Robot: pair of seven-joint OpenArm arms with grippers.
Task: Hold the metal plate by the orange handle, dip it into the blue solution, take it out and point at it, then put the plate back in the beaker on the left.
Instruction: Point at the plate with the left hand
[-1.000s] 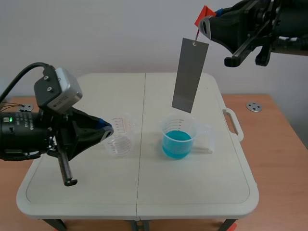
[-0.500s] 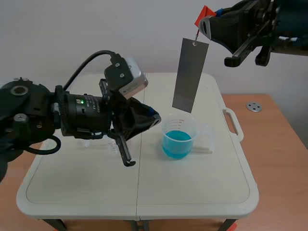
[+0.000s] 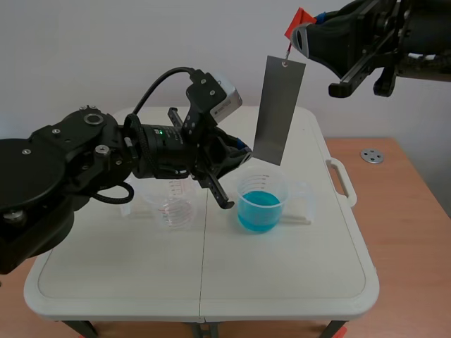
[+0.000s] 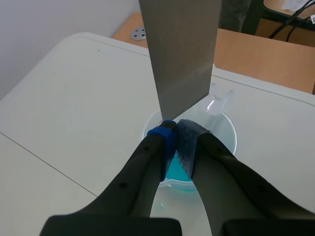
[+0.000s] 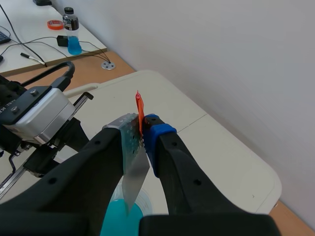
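My right gripper (image 3: 301, 36) is high at the back right, shut on the orange handle (image 3: 299, 21) of the metal plate (image 3: 278, 109). The grey plate hangs upright above the beaker of blue solution (image 3: 262, 204), clear of the liquid. My left gripper (image 3: 243, 153) is shut on nothing, its tips pointing at the plate's lower edge. In the left wrist view the gripper (image 4: 176, 135) meets just under the plate (image 4: 182, 49), over the beaker's rim (image 4: 229, 135). The right wrist view shows the gripper (image 5: 142, 130) pinching the handle (image 5: 140, 110), the plate (image 5: 134, 177) below. An empty beaker (image 3: 176, 208) stands left of the blue one.
The white folding table has a carry handle (image 3: 340, 179) on its right edge. A small metal disc (image 3: 371, 155) lies on the wooden surface beyond it. Away on another desk stand a bottle of blue liquid (image 5: 72, 30) and a tape roll (image 5: 54, 24).
My left arm moved level from beside the empty beaker to the right, as far as the plate's lower edge. The right arm and the plate stayed still.
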